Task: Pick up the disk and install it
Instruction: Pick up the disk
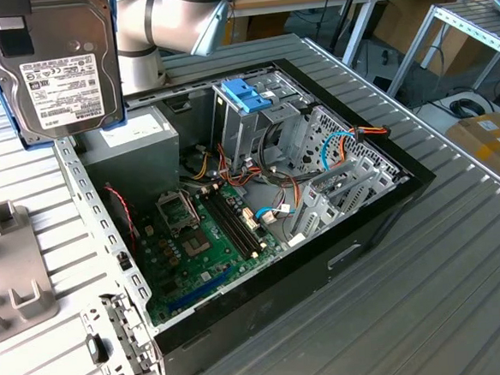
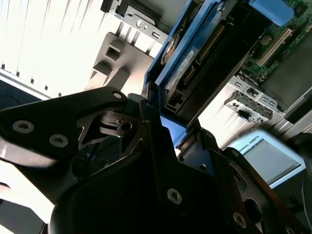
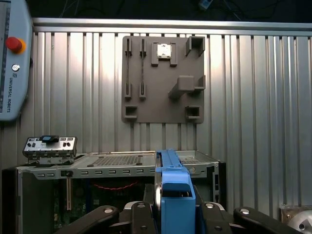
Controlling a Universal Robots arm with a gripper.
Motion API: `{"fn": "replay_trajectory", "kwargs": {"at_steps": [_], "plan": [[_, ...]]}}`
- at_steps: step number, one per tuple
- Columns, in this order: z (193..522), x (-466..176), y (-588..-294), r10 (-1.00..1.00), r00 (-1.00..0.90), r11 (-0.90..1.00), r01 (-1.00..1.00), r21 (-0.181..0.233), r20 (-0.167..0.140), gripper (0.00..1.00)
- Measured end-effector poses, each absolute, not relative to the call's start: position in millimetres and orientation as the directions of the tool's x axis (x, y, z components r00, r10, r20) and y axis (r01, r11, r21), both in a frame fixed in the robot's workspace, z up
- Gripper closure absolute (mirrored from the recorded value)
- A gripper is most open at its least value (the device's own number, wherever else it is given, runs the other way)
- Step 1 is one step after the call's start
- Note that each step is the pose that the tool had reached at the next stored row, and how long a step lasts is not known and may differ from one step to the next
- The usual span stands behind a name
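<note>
The disk point(image 1: 53, 68), a grey-metal hard drive with a white label in a light-blue carrier, hangs upright in the air at the exterior view's upper left, above the corner of the open computer case point(image 1: 108, 240). In the second wrist view my gripper point(image 2: 168, 129) is shut on the disk point(image 2: 195, 53), its black fingers point(image 2: 151, 117) clamping the carrier's end. The first wrist view looks along the disk point(image 3: 174, 190) edge-on, with my gripper point(image 3: 175, 214) on both sides of it and the case point(image 3: 117, 163) below.
Inside the case stands an upright metal drive cage with a blue handle piece point(image 1: 248, 93), beside a green motherboard point(image 1: 210, 233) and loose cables. A grey fixture plate point(image 3: 163, 80) lies on the ribbed table beside the case. A teach pendant point(image 3: 12, 58) rests nearby.
</note>
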State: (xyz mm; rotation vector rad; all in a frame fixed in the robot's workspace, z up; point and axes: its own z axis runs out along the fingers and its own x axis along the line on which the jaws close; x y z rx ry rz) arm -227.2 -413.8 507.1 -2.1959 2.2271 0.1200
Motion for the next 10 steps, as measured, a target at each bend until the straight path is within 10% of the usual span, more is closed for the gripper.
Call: {"fn": "replay_trajectory", "kwargs": {"at_steps": [10], "plan": [[506.7, -222.1, -413.8, -0.998, -0.016, 0.013, -0.999, 0.046, -0.062, 0.63]]}}
